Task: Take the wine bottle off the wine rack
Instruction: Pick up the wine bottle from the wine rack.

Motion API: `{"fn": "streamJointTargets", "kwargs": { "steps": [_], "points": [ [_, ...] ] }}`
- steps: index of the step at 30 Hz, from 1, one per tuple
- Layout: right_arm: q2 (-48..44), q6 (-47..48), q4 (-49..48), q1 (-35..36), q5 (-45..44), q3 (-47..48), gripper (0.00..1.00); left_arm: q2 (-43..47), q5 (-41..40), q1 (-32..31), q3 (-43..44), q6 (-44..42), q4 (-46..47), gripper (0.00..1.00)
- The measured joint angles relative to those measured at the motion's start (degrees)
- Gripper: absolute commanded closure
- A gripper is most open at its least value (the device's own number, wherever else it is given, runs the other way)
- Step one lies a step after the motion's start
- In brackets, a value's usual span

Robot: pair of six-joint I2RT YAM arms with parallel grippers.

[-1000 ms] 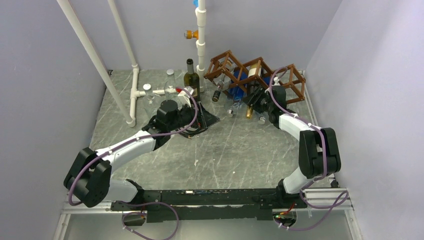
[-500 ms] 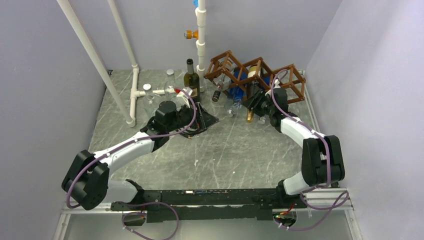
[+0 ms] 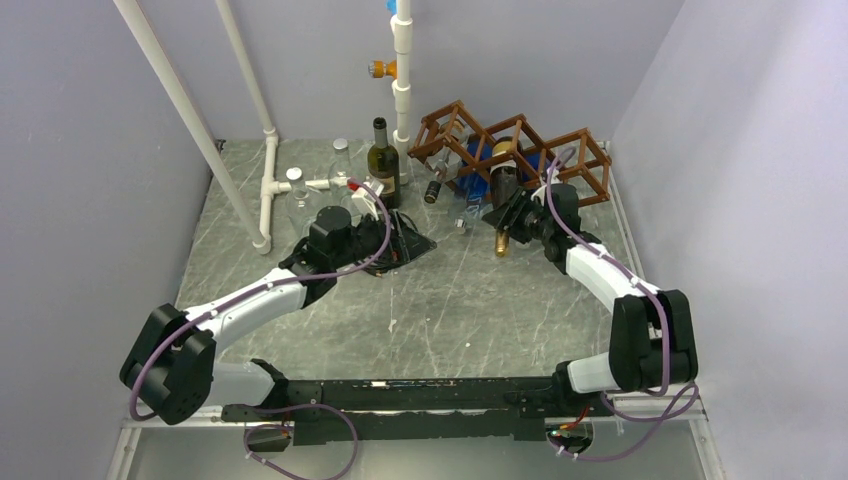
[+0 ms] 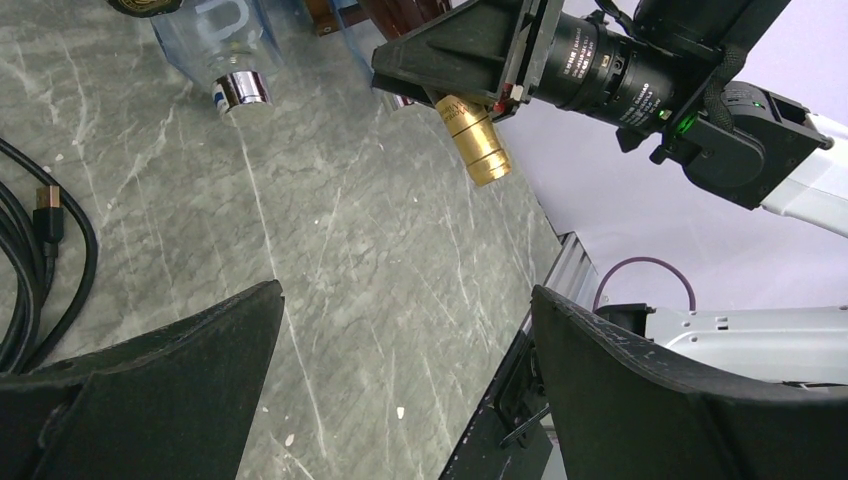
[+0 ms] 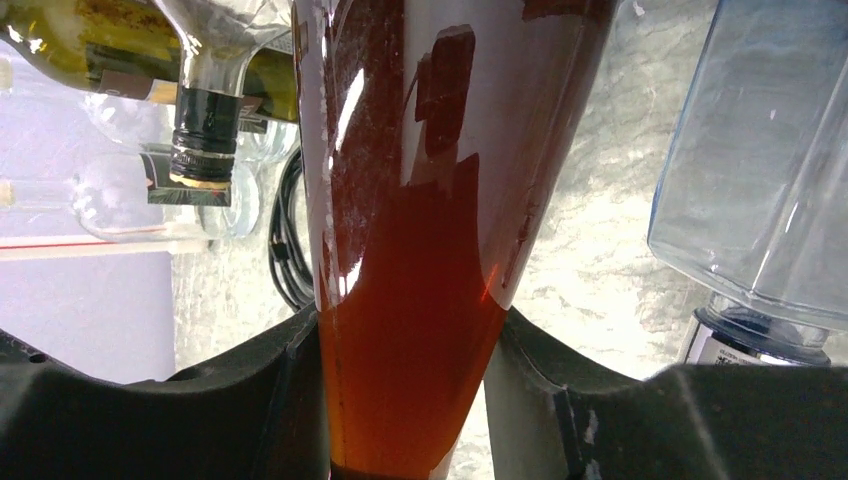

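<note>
The brown wooden lattice wine rack (image 3: pixel 512 150) stands at the back right of the table. A dark amber wine bottle (image 3: pixel 505 185) with a gold cap (image 3: pixel 502 243) sticks out of a lower cell, neck pointing toward me. My right gripper (image 3: pixel 516 214) is shut on its shoulder. In the right wrist view the bottle (image 5: pixel 410 230) fills the gap between the fingers (image 5: pixel 150 400). In the left wrist view the gold cap (image 4: pixel 476 142) pokes out below the right gripper (image 4: pixel 470 55). My left gripper (image 4: pixel 405 330) (image 3: pixel 412 240) is open and empty over the marble, left of the rack.
An upright green wine bottle (image 3: pixel 383 160) stands left of the rack. Clear bottles (image 3: pixel 297 195) stand by the white pipes (image 3: pixel 268 170). A blue bottle (image 3: pixel 480 172) and a dark-capped bottle (image 3: pixel 437 188) sit in the rack. Cables (image 4: pixel 45 260) lie near the left gripper.
My right gripper has drawn the gold-capped bottle toward me, partly out of the rack cell. The left arm has shifted only slightly.
</note>
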State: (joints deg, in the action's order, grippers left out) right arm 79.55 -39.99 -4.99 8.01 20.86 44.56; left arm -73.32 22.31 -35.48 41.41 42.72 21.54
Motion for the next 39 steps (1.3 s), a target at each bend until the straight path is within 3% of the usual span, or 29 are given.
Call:
{"fn": "streamJointTargets", "kwargs": {
  "steps": [39],
  "points": [
    [-9.8, -2.1, 7.2, -1.3, 5.3, -4.0, 1.0, -5.6, -1.6, -2.6, 4.9, 0.7, 0.4, 0.01]
  ]
}}
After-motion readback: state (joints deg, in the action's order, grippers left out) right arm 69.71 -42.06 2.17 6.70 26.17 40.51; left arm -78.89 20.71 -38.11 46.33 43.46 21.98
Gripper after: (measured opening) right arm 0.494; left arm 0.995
